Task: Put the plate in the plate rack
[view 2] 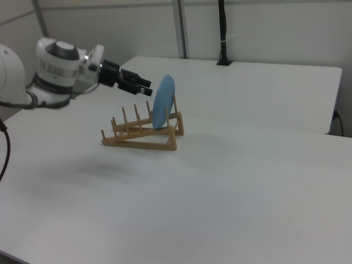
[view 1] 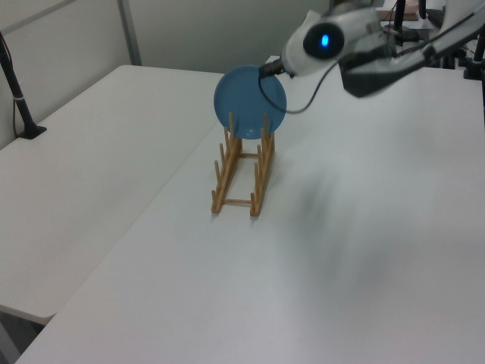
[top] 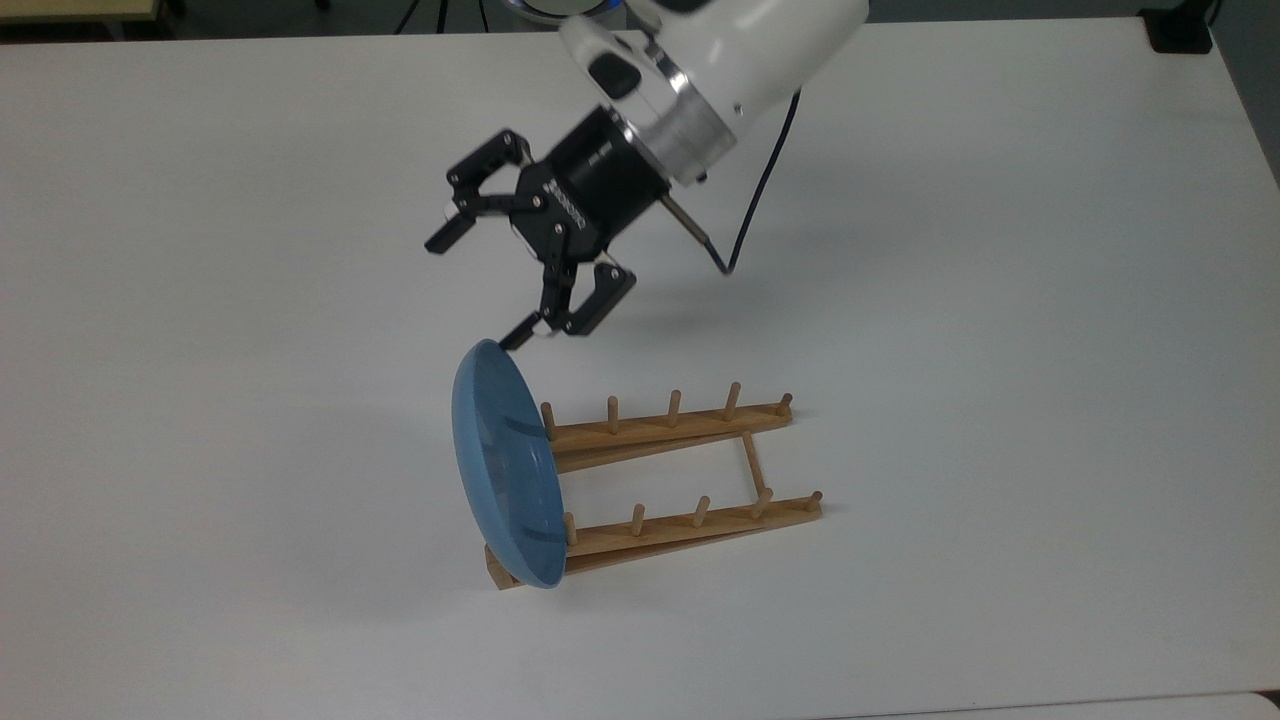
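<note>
Above plate (top: 500, 460), gripper (top: 478, 285) spread wide, holding nothing, rack (top: 680, 500) below.

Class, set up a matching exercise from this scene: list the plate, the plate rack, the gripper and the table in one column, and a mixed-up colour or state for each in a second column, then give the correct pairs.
Column 1
1. plate
2. plate rack
3. gripper
4. table

Column 2
A. black, fingers spread, holding nothing
B. white, flat, bearing the rack
C. light blue, standing on edge at one end of the rack
D. light wood, two rails with upright pegs

Pairs: 1-C, 2-D, 3-A, 4-B
</note>
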`<state>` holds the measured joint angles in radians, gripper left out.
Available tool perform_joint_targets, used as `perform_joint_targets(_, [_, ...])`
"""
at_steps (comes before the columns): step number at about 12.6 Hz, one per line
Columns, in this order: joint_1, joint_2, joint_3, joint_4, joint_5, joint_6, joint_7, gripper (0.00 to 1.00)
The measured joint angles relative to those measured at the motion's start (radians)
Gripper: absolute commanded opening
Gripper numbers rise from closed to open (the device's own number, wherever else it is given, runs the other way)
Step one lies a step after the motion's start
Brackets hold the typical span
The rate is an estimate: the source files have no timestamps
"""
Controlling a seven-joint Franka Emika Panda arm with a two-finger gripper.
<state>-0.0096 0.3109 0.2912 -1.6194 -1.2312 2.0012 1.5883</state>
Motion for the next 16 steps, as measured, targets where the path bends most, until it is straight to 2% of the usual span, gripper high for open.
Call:
perform_joint_targets(2, [-0.007, -0.046, -0.002, 0.029, 0.178, 0.0, -0.116, 1.0])
perform_joint_targets(3, [-0.013, -0.082, -0.004, 0.041, 0.308, -0.003, -0.217, 1.0])
perform_joint_targets(7, [-0.061, -0.183, -0.009, 0.046, 0.737, -0.151, -0.543, 1.0])
perform_joint_targets(9, [-0.085, -0.218, -0.011, 0.045, 0.861, -0.202, -0.644, 1.0])
perform_joint_targets(11, [-0.109, -0.268, -0.049, 0.044, 1.03, -0.228, -0.778, 1.0])
perform_joint_targets(13, [-0.113, -0.291, -0.089, 0.04, 1.107, -0.237, -0.902, 1.0])
perform_joint_targets(16, [-0.117, -0.313, -0.103, 0.015, 1.134, -0.252, -1.125, 1.0])
